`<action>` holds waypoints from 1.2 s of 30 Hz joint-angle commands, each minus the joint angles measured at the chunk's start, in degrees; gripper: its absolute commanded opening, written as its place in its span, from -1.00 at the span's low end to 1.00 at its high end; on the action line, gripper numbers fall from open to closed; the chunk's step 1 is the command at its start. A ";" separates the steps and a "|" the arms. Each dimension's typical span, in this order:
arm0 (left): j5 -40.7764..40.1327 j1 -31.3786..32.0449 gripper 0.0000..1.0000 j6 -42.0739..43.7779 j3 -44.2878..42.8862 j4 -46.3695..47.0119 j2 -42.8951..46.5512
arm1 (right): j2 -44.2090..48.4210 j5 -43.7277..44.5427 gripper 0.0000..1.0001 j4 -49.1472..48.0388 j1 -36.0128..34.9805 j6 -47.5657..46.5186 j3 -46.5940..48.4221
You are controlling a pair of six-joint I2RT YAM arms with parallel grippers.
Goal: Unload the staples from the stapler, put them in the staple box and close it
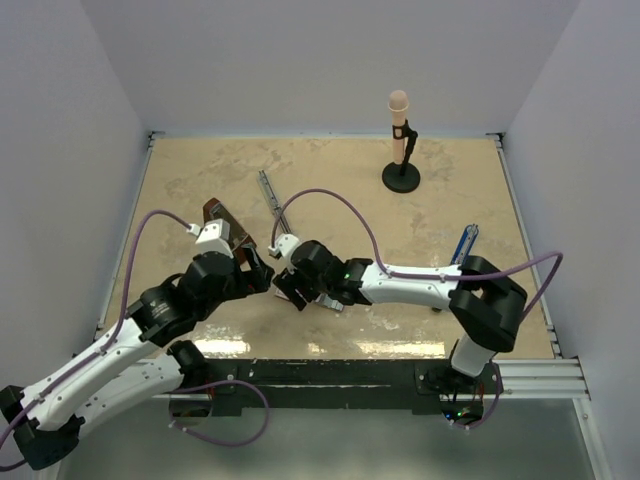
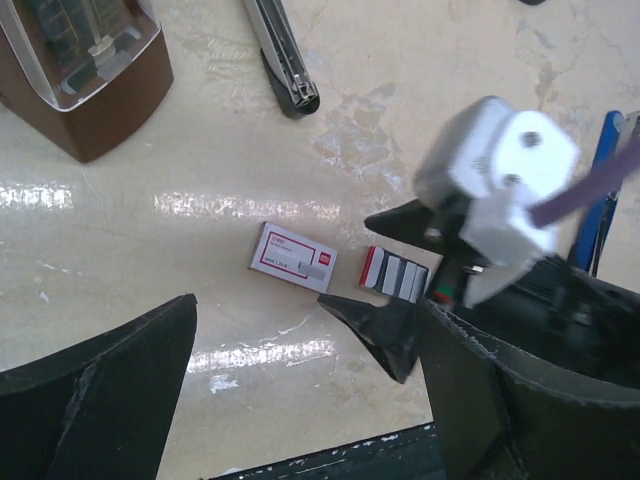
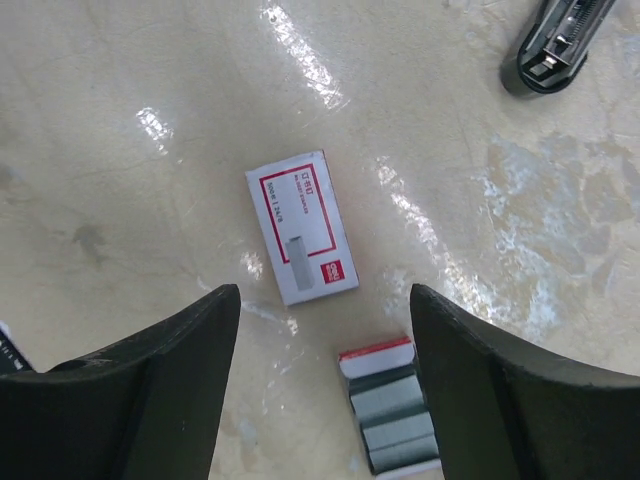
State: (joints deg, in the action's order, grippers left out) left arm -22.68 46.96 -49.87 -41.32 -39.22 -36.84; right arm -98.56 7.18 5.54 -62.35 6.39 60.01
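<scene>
The stapler (image 1: 268,198) is a slim dark bar lying on the table behind both grippers; its end shows in the left wrist view (image 2: 284,58) and in the right wrist view (image 3: 556,38). The staples (image 3: 394,414) are grey ribbed blocks in a small red-edged tray, also seen in the left wrist view (image 2: 400,275). My right gripper (image 3: 320,300) is open and hovers close to the tray. My left gripper (image 2: 310,330) is open and empty, close to the left of the right one (image 1: 288,285).
A red-and-white card box (image 3: 301,227) lies flat just left of the tray. A brown case with a clear lid (image 2: 82,70) stands at the back left. A narrow blue object (image 1: 463,243) lies to the right. A stand with a pink top (image 1: 400,140) is at the back.
</scene>
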 commanded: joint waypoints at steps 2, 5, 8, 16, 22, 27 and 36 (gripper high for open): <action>1.05 -0.03 0.81 -1.55 1.33 2.83 -3.14 | 6.01 -0.15 0.43 5.88 0.03 3.45 -2.96; 2.46 -0.29 0.77 -1.29 1.59 3.71 -5.95 | 7.59 0.03 0.42 9.13 0.03 3.45 -3.76; 4.83 -0.82 0.75 -0.41 1.16 4.76 -8.86 | 8.91 2.50 0.42 12.30 0.73 4.85 -3.85; 17.03 -7.92 0.72 3.10 -1.57 6.79 -13.61 | 7.16 1.70 0.41 16.70 1.79 6.53 -2.00; 27.77 -20.05 0.65 6.79 -0.16 8.72 -12.64 | 5.75 -0.24 0.50 15.47 2.84 6.62 -2.53; 33.30 -26.29 0.61 9.61 0.45 9.34 -14.75 | 3.73 -0.06 0.56 14.15 3.63 5.74 -2.26; 35.42 -30.87 0.58 11.72 2.29 10.30 -14.75 | 2.24 -0.85 0.58 12.57 5.31 4.50 -2.62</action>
State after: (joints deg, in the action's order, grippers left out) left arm 9.47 17.50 -40.64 -40.10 -31.22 -51.88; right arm -96.82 7.46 20.47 -57.34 11.55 56.23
